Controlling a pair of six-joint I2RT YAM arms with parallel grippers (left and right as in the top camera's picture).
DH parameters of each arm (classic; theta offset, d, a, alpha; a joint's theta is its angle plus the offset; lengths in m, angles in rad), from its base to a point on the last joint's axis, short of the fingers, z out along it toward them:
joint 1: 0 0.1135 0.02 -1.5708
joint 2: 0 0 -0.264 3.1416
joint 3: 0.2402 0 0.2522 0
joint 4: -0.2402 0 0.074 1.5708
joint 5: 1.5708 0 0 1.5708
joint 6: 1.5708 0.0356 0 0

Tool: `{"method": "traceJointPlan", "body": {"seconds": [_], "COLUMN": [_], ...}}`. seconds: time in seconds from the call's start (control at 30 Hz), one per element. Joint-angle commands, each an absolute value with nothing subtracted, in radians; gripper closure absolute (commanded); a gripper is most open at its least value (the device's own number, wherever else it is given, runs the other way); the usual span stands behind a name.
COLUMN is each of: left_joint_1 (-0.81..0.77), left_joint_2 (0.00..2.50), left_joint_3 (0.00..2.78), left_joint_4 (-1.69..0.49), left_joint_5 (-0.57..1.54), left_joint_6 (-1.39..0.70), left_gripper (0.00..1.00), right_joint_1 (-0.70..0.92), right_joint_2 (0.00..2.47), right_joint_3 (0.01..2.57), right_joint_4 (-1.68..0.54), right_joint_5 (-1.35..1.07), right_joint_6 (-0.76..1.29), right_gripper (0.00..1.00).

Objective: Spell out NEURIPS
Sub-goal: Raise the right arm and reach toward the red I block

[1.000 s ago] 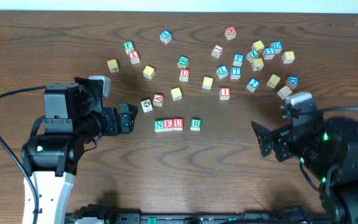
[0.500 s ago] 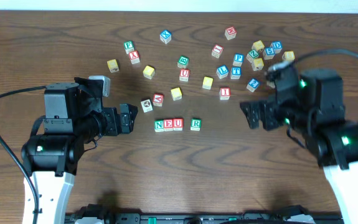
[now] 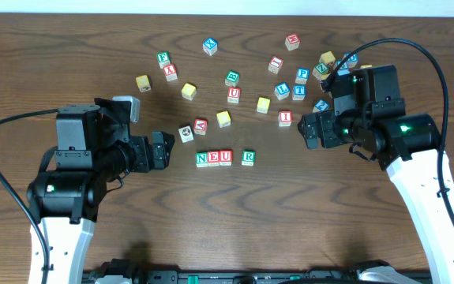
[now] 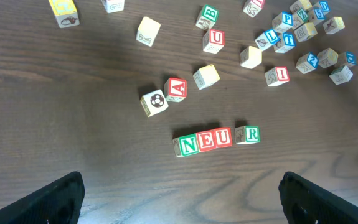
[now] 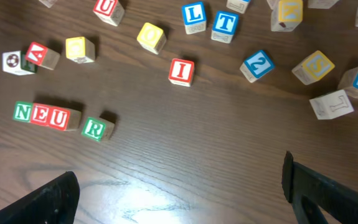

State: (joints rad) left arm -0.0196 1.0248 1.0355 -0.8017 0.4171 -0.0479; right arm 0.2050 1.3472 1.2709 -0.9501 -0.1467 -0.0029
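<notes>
Right hand wide open, empty, near I; R sits skewed, gapped from NEU, so your I placement could knock it further off line.

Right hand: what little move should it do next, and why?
It should probably come down over the red I block and close on it. The NEU row is laid, with the green R block just past a small gap, so I is the next letter. The right hand is open, empty and close beside that block, which lies apart from its neighbours.
</notes>
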Motion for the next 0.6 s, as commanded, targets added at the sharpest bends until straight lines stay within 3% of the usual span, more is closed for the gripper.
{"method": "traceJointPlan", "body": {"seconds": [0.0,0.4,0.57], "left_joint_1": [-0.014,-0.014,-0.014], "left_joint_2": [1.018,1.018,1.018], "left_joint_3": [1.049,1.049,1.049], "left_joint_4": [-0.800,-0.800,-0.800], "left_joint_5": [0.426,0.426,0.426], "left_joint_6": [-0.038,-0.038,-0.038], "left_gripper": [0.02,0.02,0.02], "right_joint_1": [0.204,0.204,0.205], "right_joint_2": [1.341,1.348,1.451], "right_joint_3": [1.296,1.308,1.429], "right_joint_4": [-0.950,-0.788,-0.822], "right_joint_5": [-0.118,-0.201,-0.189], "right_joint_6": [0.014,0.040,0.075], "right_gripper": [0.01,0.01,0.01]}}
